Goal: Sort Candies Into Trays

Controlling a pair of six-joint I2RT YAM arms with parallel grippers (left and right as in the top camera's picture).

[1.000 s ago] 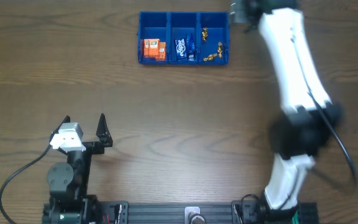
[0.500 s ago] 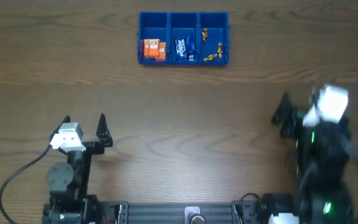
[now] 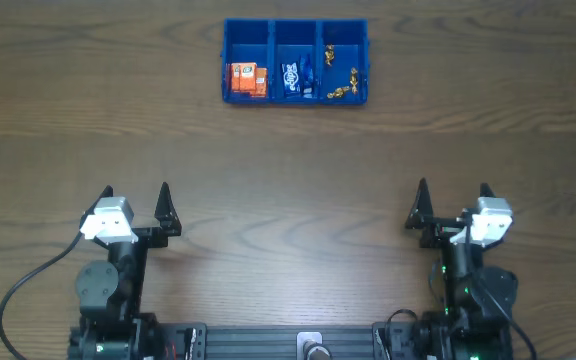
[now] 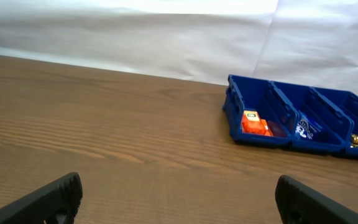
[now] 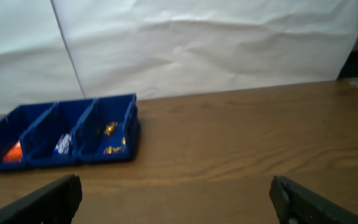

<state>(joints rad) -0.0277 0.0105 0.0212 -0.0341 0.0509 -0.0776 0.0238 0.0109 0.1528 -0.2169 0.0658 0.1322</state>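
Observation:
A blue tray [image 3: 295, 26] with three compartments sits at the far middle of the table. Orange candies [image 3: 247, 79] fill its left compartment, blue-wrapped candies [image 3: 295, 78] the middle one, gold candies [image 3: 341, 78] the right one. The tray [image 4: 253, 99] with the orange candies [image 4: 255, 123] also lies ahead in the left wrist view, and the tray [image 5: 104, 115] with the gold candies [image 5: 110, 129] in the right wrist view. My left gripper [image 3: 136, 196] is open near the table's front left, holding nothing. My right gripper [image 3: 452, 197] is open near the front right, also holding nothing.
The wooden table [image 3: 288, 160] stretches bare between the grippers and the tray. A white backdrop [image 4: 166, 37] hangs behind the table's far edge. Both arm bases stand at the near edge.
The right arm has pulled back from beside the tray at the far right to the front right, folding down over its base. The left arm has kept still.

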